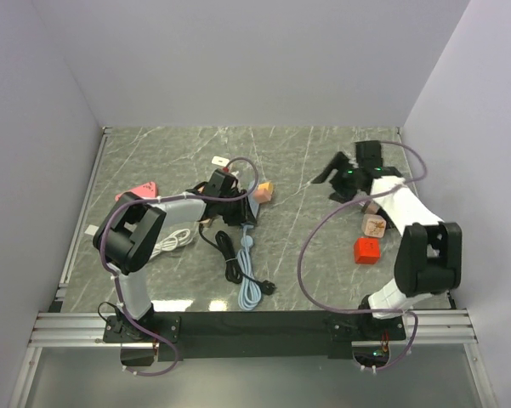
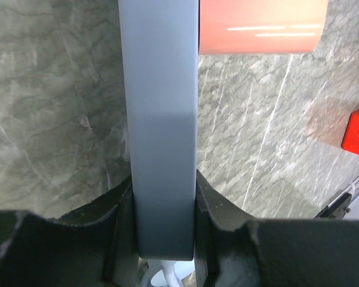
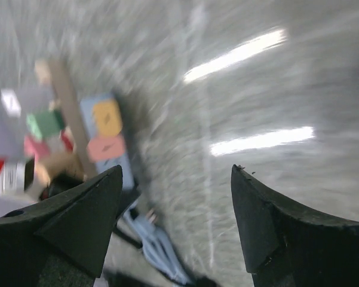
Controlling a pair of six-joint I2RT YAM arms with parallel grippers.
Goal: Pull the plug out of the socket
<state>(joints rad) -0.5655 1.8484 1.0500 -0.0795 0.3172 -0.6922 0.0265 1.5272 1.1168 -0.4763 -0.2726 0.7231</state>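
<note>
**Strip clamped mid-table, right jaws released**

Underneath everything, a grey-veined marble table [image 1: 323, 246], walled in pale on three sides. Reaching in from the near edge, the left arm [image 1: 140, 229], bent toward the middle, and the right arm [image 1: 425, 255], stretched toward the far right corner. Just near of the left arm's wrist, a tangle of leads: a pale blue cable [image 1: 248, 287] in a long coil, a black cable [image 1: 229, 262] touching it, a white cable [image 1: 174, 242] beside the left elbow. By the right arm, a red cube [image 1: 366, 251] and, just beyond it, a tan cube [image 1: 375, 225]; far over on the left, a pink piece [image 1: 140, 191]. Spread wide and released above bare marble, the right gripper [image 3: 176, 197], holding no object; badly blurred in that wrist view. Clenched on the power strip [image 1: 247, 210], the left gripper [image 1: 229, 194], pressing both long sides of a smooth grey-blue bar at mid-table. Against the strip's far end, an orange-pink plug [image 1: 264, 191], boxy with rounded corners, possibly seated in a socket there.
</note>
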